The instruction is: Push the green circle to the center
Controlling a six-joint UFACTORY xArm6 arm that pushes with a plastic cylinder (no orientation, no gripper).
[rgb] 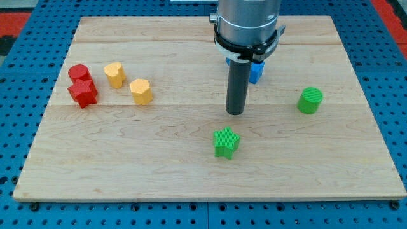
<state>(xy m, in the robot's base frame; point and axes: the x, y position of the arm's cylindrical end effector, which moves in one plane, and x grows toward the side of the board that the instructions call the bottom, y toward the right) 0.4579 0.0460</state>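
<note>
The green circle [310, 100] stands on the wooden board [159, 165] at the view's right. My tip [236, 112] rests near the board's middle, well to the left of the green circle and apart from it. A green star [226, 142] lies just below my tip, a little to its left, not touching it.
A blue block [255, 71] sits behind the rod, partly hidden by the arm. At the view's left stand a red circle [78, 72], a red star-like block [83, 93], and two yellow blocks [114, 74] [141, 91]. The board lies on a blue perforated table.
</note>
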